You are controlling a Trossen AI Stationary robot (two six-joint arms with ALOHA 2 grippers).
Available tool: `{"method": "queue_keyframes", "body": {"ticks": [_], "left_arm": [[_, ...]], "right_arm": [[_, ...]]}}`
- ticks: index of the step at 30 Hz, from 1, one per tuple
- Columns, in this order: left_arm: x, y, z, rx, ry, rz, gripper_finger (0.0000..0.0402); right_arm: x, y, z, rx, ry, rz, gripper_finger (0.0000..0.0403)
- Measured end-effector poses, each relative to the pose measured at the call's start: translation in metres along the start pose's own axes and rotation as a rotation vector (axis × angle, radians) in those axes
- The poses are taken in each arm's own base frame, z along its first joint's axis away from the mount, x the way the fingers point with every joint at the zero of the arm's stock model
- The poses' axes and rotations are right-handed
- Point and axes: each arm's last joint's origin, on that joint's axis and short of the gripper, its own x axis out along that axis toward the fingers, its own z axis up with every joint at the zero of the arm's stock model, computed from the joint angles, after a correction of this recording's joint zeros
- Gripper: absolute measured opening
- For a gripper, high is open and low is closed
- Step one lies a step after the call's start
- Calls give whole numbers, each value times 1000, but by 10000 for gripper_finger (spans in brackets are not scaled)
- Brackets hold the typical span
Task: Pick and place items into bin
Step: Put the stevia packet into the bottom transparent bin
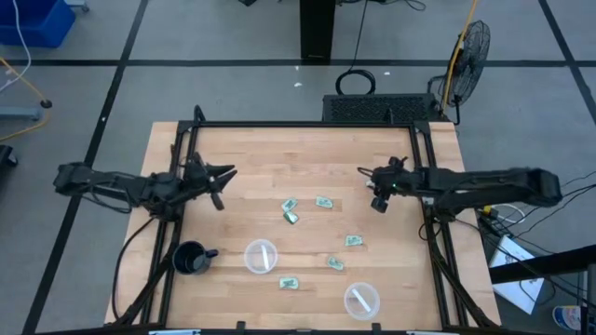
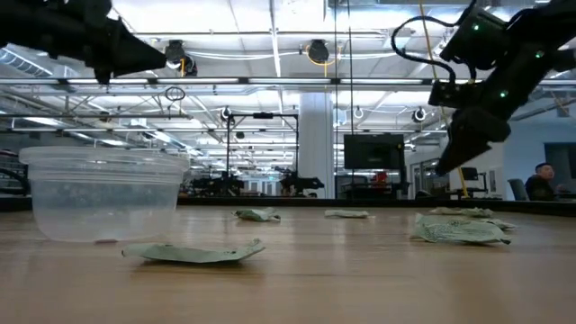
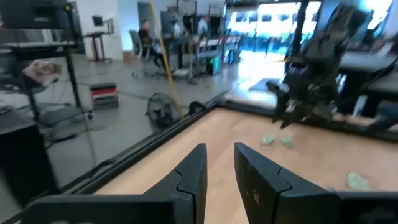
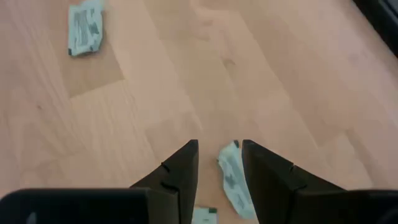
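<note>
The right claw [image 4: 217, 163] is held above the wooden bench [image 1: 307, 158], fingers parted and empty; a crinkled pale green-and-white packet [image 4: 232, 178] is seen between its fingertips, lying below on the boards. Other packets [image 1: 322, 201] are scattered mid-bench near two clear round cups [image 1: 260, 256]. The left claw [image 3: 219, 168] is parted, empty, well apart.
</note>
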Motion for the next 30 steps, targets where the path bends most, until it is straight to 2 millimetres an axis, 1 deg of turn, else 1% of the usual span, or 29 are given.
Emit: {"method": "queue_keyframes", "body": {"ticks": [2,5,8,11,14,19,24,30], "left_arm": [[7,-1,9,15,32,25,86],[21,-4,17,38,101,62,86],[35,-7,20,76,171,79,86],[49,-9,16,99,235,64,86],[62,-11,7,103,287,37,86],[77,-12,-6,71,346,17,86],[86,-11,-10,79,340,35,86],[92,-8,-3,87,254,45,86]], "right_arm": [[4,1,1,-2,19,-4,116],[14,2,-10,-27,105,-14,116],[18,3,-13,-23,105,-15,116],[21,3,-20,-14,127,-20,116],[22,3,-19,0,82,-19,116],[29,4,-26,-16,22,-13,116],[36,-1,-36,-19,-24,-71,116],[39,-5,-47,-10,8,-66,116]]}}
